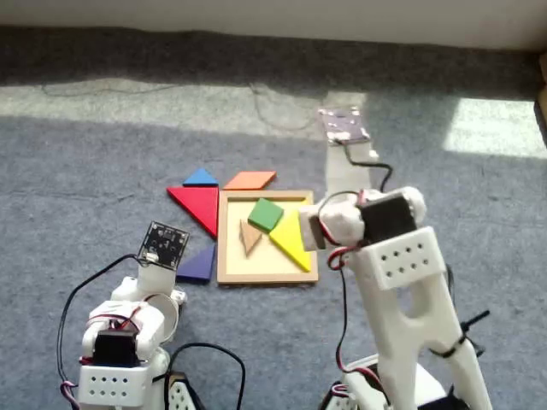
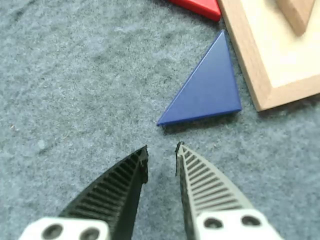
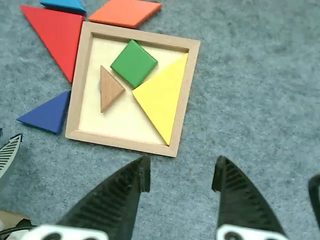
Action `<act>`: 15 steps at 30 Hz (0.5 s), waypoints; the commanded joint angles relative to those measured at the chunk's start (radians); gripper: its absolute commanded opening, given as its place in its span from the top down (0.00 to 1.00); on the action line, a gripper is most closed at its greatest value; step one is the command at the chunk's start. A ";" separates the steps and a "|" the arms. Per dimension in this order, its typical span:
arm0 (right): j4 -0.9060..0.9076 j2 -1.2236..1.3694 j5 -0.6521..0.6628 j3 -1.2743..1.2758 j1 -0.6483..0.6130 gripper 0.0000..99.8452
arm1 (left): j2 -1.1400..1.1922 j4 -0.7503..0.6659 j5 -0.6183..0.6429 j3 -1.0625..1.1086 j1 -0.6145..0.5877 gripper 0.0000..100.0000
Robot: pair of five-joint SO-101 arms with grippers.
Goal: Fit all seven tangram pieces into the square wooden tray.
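The square wooden tray (image 1: 226, 256) (image 3: 185, 85) lies on the grey carpet and holds a green square (image 3: 133, 63), a small wooden triangle (image 3: 108, 89) and a large yellow triangle (image 3: 162, 97). Outside it lie a large red triangle (image 1: 197, 207), a light blue triangle (image 1: 201, 178), an orange parallelogram (image 1: 249, 180) and a dark blue triangle (image 2: 206, 89) (image 1: 197, 265) by the tray's near left corner. My left gripper (image 2: 161, 152) hovers just short of the dark blue triangle, open a little, holding nothing. Above the carpet near the tray's right edge, my right gripper (image 3: 182, 167) stands partly open.
A small purple circuit board (image 1: 344, 124) with a black cable is mounted on my right arm above the carpet. More cables trail around both arm bases at the front. A finger of the other arm (image 3: 10, 152) shows in the right wrist view beside the dark blue triangle.
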 commanded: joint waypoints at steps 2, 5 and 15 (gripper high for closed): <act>-0.004 -0.246 0.011 0.137 0.163 0.80 | -0.016 0.005 -0.003 0.019 -0.010 0.88; -0.005 -0.381 0.011 0.242 0.251 0.80 | -0.016 0.005 -0.005 0.019 -0.007 0.88; -0.125 -0.685 0.129 0.568 0.292 0.80 | -0.018 0.009 -0.005 0.013 -0.012 0.88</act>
